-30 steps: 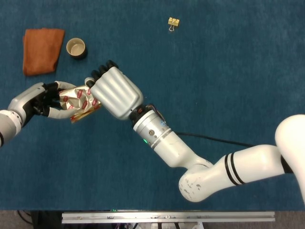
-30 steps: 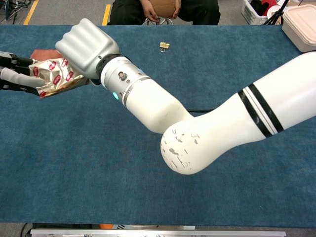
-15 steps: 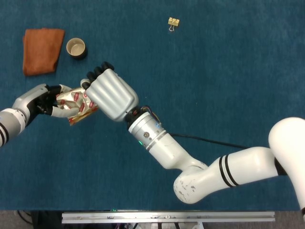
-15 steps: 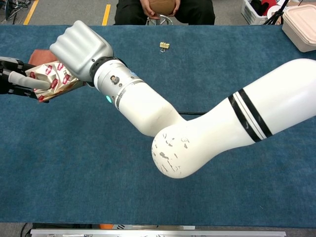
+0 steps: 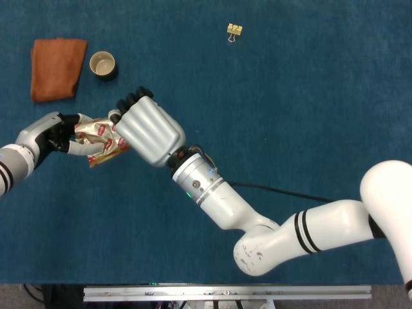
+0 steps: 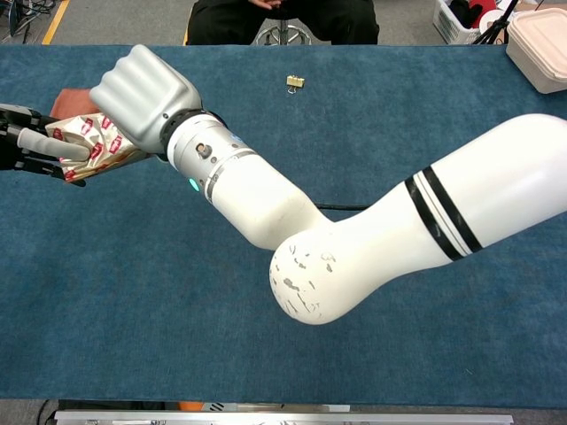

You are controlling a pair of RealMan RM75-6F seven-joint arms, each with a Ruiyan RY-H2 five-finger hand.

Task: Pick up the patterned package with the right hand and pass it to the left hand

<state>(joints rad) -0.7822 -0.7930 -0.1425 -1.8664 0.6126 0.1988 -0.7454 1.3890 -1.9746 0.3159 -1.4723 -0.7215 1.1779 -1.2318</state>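
The blue-covered counter point(image 5: 309, 96) fills both views, its far edge showing only in the chest view, where a seated person point(image 6: 283, 18) is cut off at the top and a pale lidded box point(image 6: 539, 44) is cropped by the right corner. The right arm point(image 6: 354, 257) sweeps in from the right, so big in the chest view that it hides much of the counter behind it. The right hand point(image 5: 145, 125) is clenched round one end of the patterned package point(image 5: 96, 135); its fingers curl under and are mostly hidden by the back of the hand, so exactly where they press cannot be made out. The left hand point(image 5: 55, 135) comes in from the left edge, its forearm cut off there, and its fingers wrap the package's other end, a pale finger lying across the front of the wrapper in the chest view. The package is thus held between the two hands, above the left part of the counter, gripped by both. An orange cloth point(image 5: 56, 67) lies at the far left, partly hidden behind the package in the chest view. A small round cup point(image 5: 102, 64) stands just beside the cloth, seen only from the head view. A gold binder clip point(image 5: 234, 30) lies well apart near the far edge.
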